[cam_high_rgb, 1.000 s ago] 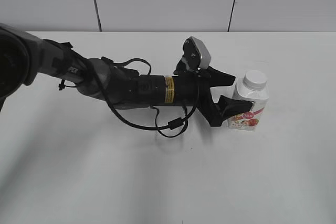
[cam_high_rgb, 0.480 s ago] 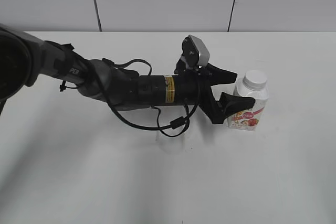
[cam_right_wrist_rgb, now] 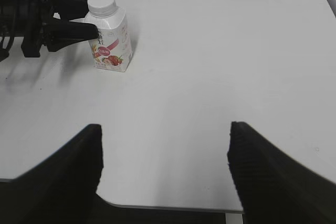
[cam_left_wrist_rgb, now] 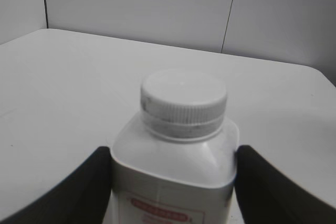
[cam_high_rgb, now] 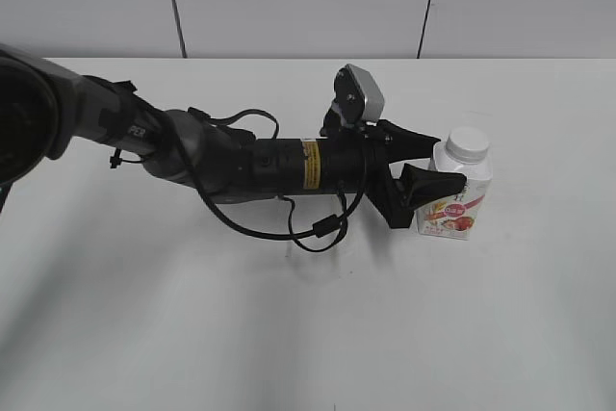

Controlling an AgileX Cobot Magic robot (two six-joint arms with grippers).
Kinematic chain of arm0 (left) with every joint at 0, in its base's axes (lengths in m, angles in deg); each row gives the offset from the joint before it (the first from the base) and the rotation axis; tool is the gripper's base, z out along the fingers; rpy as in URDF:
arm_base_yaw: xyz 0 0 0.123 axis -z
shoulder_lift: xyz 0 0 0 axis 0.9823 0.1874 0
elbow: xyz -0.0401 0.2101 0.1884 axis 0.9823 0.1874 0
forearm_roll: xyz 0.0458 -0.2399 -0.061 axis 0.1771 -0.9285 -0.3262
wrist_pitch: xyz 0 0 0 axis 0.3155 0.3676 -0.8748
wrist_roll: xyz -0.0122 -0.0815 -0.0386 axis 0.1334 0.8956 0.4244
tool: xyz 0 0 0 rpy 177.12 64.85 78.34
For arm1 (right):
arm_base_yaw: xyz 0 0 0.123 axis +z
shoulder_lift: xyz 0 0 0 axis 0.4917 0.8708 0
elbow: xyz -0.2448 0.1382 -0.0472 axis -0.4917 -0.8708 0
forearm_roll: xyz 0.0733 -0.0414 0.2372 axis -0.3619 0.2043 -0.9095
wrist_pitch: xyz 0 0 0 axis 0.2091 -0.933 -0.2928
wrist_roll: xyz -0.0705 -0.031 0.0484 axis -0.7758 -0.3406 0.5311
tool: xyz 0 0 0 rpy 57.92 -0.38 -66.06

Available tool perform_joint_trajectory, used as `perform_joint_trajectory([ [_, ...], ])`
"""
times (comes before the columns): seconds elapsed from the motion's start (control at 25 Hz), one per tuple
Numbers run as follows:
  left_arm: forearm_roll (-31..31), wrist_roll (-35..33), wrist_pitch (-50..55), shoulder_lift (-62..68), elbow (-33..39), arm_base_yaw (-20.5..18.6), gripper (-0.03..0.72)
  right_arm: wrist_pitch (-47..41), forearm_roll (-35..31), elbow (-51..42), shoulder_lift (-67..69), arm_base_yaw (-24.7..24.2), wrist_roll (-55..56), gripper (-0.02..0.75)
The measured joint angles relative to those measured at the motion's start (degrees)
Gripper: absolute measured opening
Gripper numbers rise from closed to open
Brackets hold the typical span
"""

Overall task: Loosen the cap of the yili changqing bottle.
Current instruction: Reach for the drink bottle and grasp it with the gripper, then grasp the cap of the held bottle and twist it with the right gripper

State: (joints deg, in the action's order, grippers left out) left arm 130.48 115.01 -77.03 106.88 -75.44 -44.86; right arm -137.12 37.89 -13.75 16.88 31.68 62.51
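While the bottle (cam_high_rgb: 455, 195) stands upright on the white bench (cam_high_rgb: 289, 334), the left gripper (cam_high_rgb: 430, 166) has its two black fingers (cam_left_wrist_rgb: 79, 192) pressed against both sides of the body, below the cap (cam_left_wrist_rgb: 184, 99). I judge the holding step is in hand. The right gripper (cam_right_wrist_rgb: 163, 171) waits far away, spread wide; next it must come to the cap and turn it.
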Motion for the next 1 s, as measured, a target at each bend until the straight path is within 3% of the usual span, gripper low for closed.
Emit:
perform_joint_trajectory([
  [1.0,0.0,0.0,-0.05,0.01,0.0,0.0,0.438,0.0,0.0,0.0,0.0,0.0,0.0,0.586],
])
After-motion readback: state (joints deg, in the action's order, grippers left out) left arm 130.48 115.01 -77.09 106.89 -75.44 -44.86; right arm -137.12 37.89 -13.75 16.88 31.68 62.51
